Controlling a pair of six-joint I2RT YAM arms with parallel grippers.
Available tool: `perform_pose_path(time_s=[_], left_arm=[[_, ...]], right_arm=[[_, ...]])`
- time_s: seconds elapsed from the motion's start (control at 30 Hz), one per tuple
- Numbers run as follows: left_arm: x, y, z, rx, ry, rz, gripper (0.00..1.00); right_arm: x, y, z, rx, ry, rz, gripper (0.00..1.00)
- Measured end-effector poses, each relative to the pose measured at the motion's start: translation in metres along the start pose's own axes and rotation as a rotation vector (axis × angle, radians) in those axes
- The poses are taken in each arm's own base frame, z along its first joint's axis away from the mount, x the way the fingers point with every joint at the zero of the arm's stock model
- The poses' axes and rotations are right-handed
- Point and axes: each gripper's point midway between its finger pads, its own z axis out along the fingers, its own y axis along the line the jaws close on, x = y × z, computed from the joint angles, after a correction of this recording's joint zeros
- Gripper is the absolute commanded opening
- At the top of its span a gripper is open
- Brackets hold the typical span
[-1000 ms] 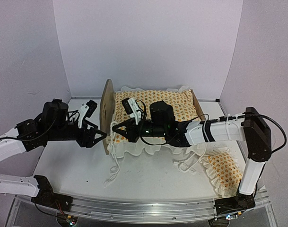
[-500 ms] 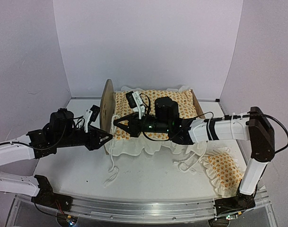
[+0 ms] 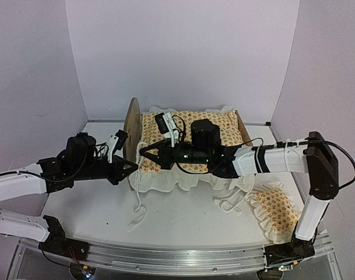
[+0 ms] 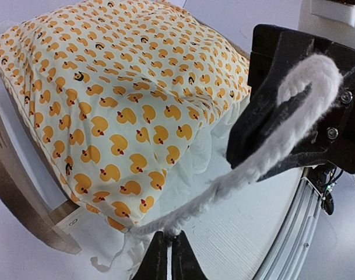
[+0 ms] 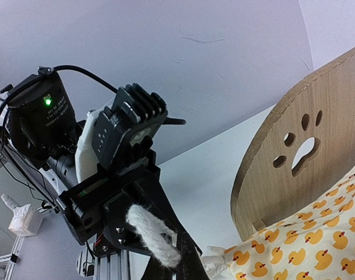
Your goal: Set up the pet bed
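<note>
- While both my arms meet at its left end, the pet bed (image 3: 130, 135) stands at the middle back of the table (image 3: 183, 216), its long side facing me.
- Its rounded wooden end board (image 5: 264, 198), with a paw-print cutout, stands upright on the left. A white-ruffled quilt (image 3: 224, 125) printed with orange ducks covers the frame.
- My left gripper (image 3: 134, 168) is at the near left corner of the bed, just beside the end board. Its fingertips (image 4: 168, 256) are pressed together on a white cord (image 4: 320, 69) right where the cord leaves the quilt's corner.
- My right gripper (image 3: 143, 153) reaches across the quilt from the right and is clenched on the same cord. A short loop of cord sticks out past its fingers.
- Between my two grippers the cord runs slanted and taut. The grippers are close together but do not touch.
- More of the cord hangs from the bed's near left corner and trails onto the table in front.
- A small ruffled pillow (image 3: 274, 213) in the same duck print lies on the table near my right arm's base, well apart from the bed.
</note>
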Motion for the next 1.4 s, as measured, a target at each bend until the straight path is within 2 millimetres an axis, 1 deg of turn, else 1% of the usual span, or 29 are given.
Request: perform_pose_path(time_s=[0.07, 0.17, 0.23, 0.33, 0.43, 0.5, 0.57, 0.63, 0.73, 0.83, 0.97, 1.07, 1.13, 1.2, 1.27, 1.4], left_arm=[[-0.004, 0.0, -0.006, -0.012, 0.001, 0.009, 0.0], [-0.018, -0.001, -0.02, -0.043, -0.019, 0.032, 0.0], [-0.034, -0.001, -0.031, -0.068, -0.05, 0.054, 0.0], [-0.063, -0.001, -0.045, -0.122, -0.11, 0.089, 0.0], [-0.089, 0.006, -0.049, -0.196, -0.155, 0.135, 0.0], [-0.106, 0.014, -0.044, -0.262, -0.178, 0.163, 0.0], [-0.114, 0.023, -0.036, -0.32, -0.191, 0.193, 0.0], [-0.113, 0.035, -0.023, -0.373, -0.176, 0.228, 0.0], [-0.105, 0.045, -0.003, -0.409, -0.139, 0.272, 0.0], [-0.105, 0.046, 0.011, -0.401, -0.139, 0.303, 0.0], [-0.112, 0.045, 0.019, -0.39, -0.162, 0.313, 0.0], [-0.12, 0.039, 0.027, -0.361, -0.18, 0.311, 0.0], [-0.13, 0.034, 0.031, -0.338, -0.2, 0.306, 0.0], [-0.139, 0.031, 0.032, -0.336, -0.22, 0.303, 0.0], [-0.143, 0.034, 0.031, -0.355, -0.237, 0.298, 0.0], [-0.141, 0.043, 0.033, -0.404, -0.23, 0.281, 0.0]], right_arm=[[0.0, 0.0, 0.0, 0.0, 0.0, -0.001, 0.0], [0.001, -0.001, 0.0, 0.003, 0.005, -0.006, 0.0], [0.003, -0.001, 0.0, 0.005, 0.01, -0.008, 0.0], [0.006, -0.003, 0.0, 0.013, 0.021, -0.011, 0.0], [0.009, -0.005, 0.0, 0.02, 0.036, -0.008, 0.0], [0.011, -0.006, 0.0, 0.024, 0.042, -0.006, 0.0], [0.013, -0.006, 0.0, 0.029, 0.048, -0.005, 0.0], [0.014, -0.007, -0.001, 0.033, 0.055, -0.003, 0.0], [0.017, -0.009, -0.001, 0.038, 0.066, -0.002, 0.0], [0.019, -0.01, -0.001, 0.042, 0.075, 0.001, 0.0], [0.02, -0.01, -0.001, 0.044, 0.077, 0.003, 0.0], [0.02, -0.01, -0.001, 0.043, 0.078, 0.003, 0.0], [0.02, -0.01, -0.001, 0.043, 0.079, 0.004, 0.0], [0.021, -0.01, -0.001, 0.044, 0.08, 0.004, 0.0], [0.021, -0.01, -0.001, 0.044, 0.08, 0.005, 0.0], [0.021, -0.011, -0.001, 0.047, 0.082, 0.006, 0.0]])
